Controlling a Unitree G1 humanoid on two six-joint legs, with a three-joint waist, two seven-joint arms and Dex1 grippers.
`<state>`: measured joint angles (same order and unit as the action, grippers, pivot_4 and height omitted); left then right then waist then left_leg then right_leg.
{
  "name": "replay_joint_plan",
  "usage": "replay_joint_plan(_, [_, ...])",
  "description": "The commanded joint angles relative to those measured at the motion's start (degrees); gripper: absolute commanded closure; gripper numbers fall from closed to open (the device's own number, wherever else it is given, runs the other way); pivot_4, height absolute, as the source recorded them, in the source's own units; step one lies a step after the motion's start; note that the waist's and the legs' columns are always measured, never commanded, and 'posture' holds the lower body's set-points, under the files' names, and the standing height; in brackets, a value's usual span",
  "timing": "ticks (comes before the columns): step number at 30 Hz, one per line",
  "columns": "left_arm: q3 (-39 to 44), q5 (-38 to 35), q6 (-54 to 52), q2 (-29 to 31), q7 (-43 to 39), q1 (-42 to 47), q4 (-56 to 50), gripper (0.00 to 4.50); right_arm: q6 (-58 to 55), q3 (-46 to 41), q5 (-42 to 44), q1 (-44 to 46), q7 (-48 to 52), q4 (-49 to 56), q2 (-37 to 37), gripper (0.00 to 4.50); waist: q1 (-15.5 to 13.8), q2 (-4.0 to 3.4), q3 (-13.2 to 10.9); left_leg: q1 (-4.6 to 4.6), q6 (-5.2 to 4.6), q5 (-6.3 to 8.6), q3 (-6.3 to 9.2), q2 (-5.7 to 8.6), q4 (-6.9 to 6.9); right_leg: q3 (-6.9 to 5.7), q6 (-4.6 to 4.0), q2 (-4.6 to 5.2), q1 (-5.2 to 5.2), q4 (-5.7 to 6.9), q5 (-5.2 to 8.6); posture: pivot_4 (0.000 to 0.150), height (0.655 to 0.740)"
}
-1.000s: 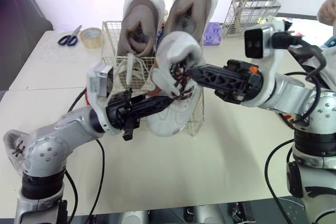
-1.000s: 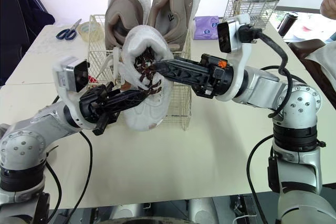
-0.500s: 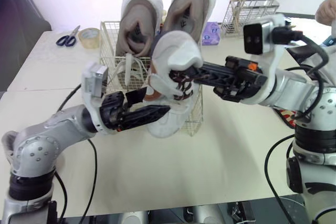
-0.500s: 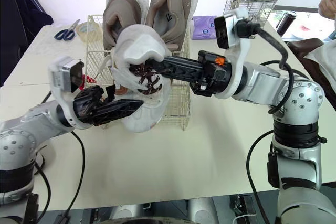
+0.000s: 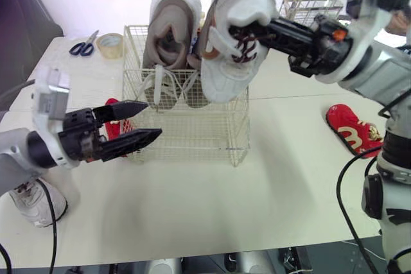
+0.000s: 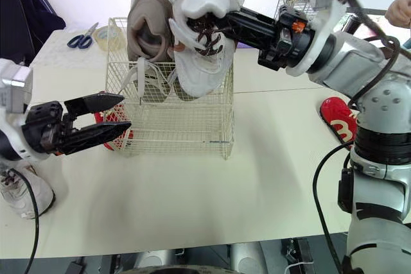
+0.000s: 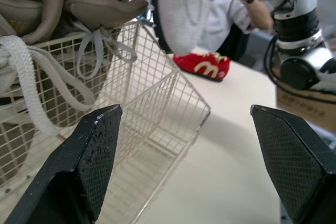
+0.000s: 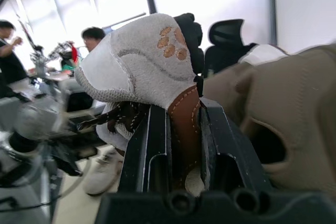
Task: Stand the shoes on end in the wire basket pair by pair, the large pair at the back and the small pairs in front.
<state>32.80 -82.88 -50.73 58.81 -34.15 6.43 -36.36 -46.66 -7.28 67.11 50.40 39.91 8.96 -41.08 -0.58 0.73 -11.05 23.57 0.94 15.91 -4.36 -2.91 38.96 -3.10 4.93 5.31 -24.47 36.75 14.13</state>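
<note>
My left fingers [image 5: 136, 139] hung wide open, just left of the wire basket [image 5: 192, 136] on the worktop [image 5: 212, 203]. The big tan pair [image 5: 170, 24] stood at its back, and my right fingers [image 8: 157, 145] clamped a white shoe [image 5: 231, 68] over its right side.

Left arm [image 5: 26, 149] sat in the lower left of the frame, forearm about level and pointing toward frame centre. Left gripper [image 5: 153, 119] was empty, its two black fingers [image 7: 94, 156] spread wide, one above the other. Right arm [image 5: 379, 68] came in from the right edge, raised, forearm stretched leftward across the top of the frame. Right gripper [image 5: 244, 30] was up near top centre, fingers [image 8: 152, 150] clamped from both sides on the brown leather collar of a white suede sneaker with dark brown laces [image 5: 231, 62], carrying it in the air.
</note>
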Motion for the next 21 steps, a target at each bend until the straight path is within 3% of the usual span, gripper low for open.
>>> replay_joint_plan(1, [2.74, -0.19, 0.49, 1.95, 2.29, -0.07, -1.8, 0.44, 6.74, 1.1, -8.27, -2.0, 3.87, 0.57, 1.8, 4.3, -0.01, 0.01, 0.0, 0.0, 0.0, 0.0, 0.01, -0.01, -0.01, -0.01, 0.05, -0.01, 0.0, 0.0, -0.03, 0.15, 0.74])
replay_joint_plan(12, [4.68, -3.17, -0.07, 3.72, 2.82, -1.77, -0.14, 0.44, 15.05, 3.78, -20.69, -7.78, 10.04, -0.74, 6.63, 4.3, 0.06, -0.01, -0.01, -0.02, 0.01, 0.0, -0.01, -0.01, -0.02, 0.0, 0.05, -0.01, -0.02, 0.01, -0.03, 0.15, 0.74])
replay_joint_plan(21, [4.41, -2.94, 0.12, 3.31, 2.39, -2.11, 1.33, 0.44, 16.77, 4.57, -24.96, -9.43, 11.13, 0.61, 8.16, 4.3, 0.08, -0.01, -0.01, -0.02, 0.02, 0.0, -0.01, -0.01, -0.03, -0.01, 0.03, -0.01, -0.02, 0.01, -0.02, 0.15, 0.74])
